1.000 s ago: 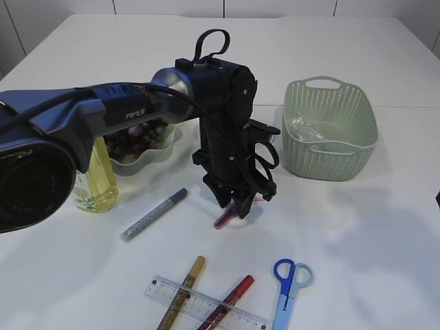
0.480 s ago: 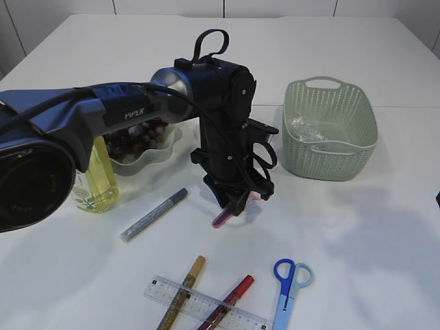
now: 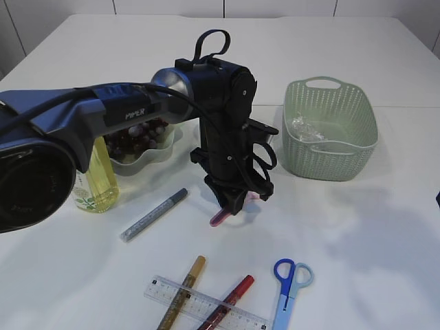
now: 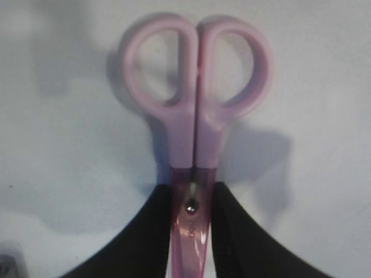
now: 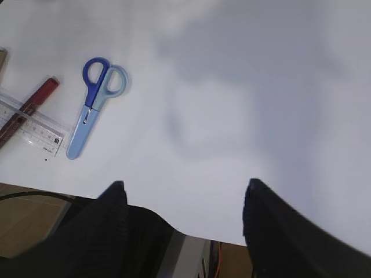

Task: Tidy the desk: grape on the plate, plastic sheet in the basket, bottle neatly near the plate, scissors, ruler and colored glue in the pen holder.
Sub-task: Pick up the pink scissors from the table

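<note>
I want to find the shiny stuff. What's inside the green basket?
Inside the green basket lies a crumpled clear plastic sheet against its left wall. The near wall hides part of the basket's floor, so anything lying there cannot be seen.

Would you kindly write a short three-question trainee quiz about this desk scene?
1. True or false: the left gripper has its fingers either side of the pink scissors.
2. Where is the clear plastic sheet? A) in the green basket B) on the plate C) under the ruler
3. Fill in: the yellow bottle stands beside the plate of ____.

Key: 1 true; 2 A; 3 grapes.
</note>
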